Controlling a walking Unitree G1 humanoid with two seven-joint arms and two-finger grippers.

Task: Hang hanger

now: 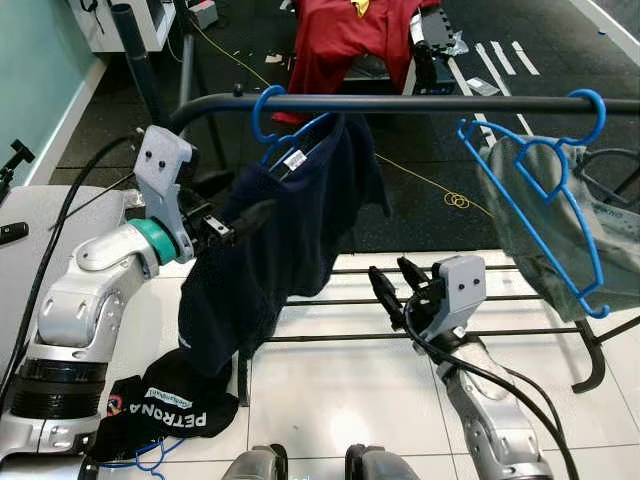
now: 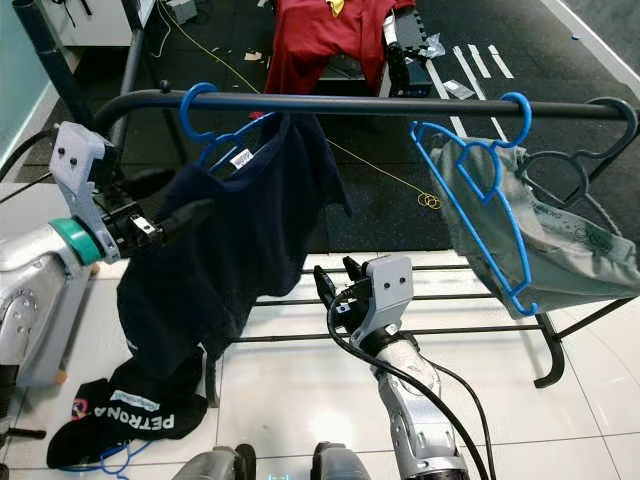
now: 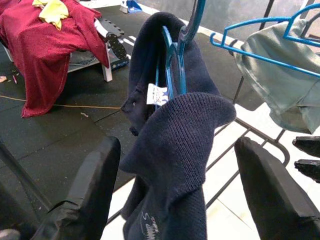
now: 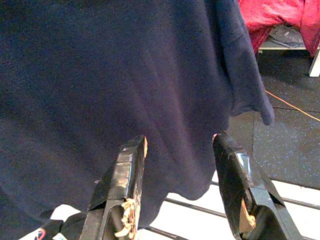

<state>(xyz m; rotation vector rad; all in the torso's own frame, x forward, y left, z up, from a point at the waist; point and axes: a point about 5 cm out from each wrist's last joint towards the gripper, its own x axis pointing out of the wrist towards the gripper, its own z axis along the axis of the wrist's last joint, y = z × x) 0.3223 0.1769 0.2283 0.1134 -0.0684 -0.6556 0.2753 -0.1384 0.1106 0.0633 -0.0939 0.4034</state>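
**Navy garment on the rail, both grippers spread**

The blue hanger (image 1: 285,125) hooked over the black rail (image 1: 420,102) near its left end, carrying a navy garment (image 1: 270,250) that drooped unevenly — bunched to the robot's left, its hem reaching down toward the white tiled floor (image 1: 340,390). The left gripper (image 3: 177,195) stood at the garment's left edge with a fold of cloth between its fingers (image 3: 90,190), which were parted wide and not pressing the cloth. The right gripper (image 1: 398,288) sat lower, just right of the garment's hem and apart from it, fingers open.

Further right along the rail hung a second blue hanger (image 1: 540,200), empty, in front of a pale green garment (image 1: 590,240) on a dark grey hanger, well apart from the navy one — a bare stretch of rail lay between. Below the rail, the rack's lower bars (image 1: 340,300) crossed the floor. A black garment with white lettering (image 1: 165,415) lay on the tiles by the robot's left side. Behind the rail, a red garment (image 1: 345,40) draped over a seat.
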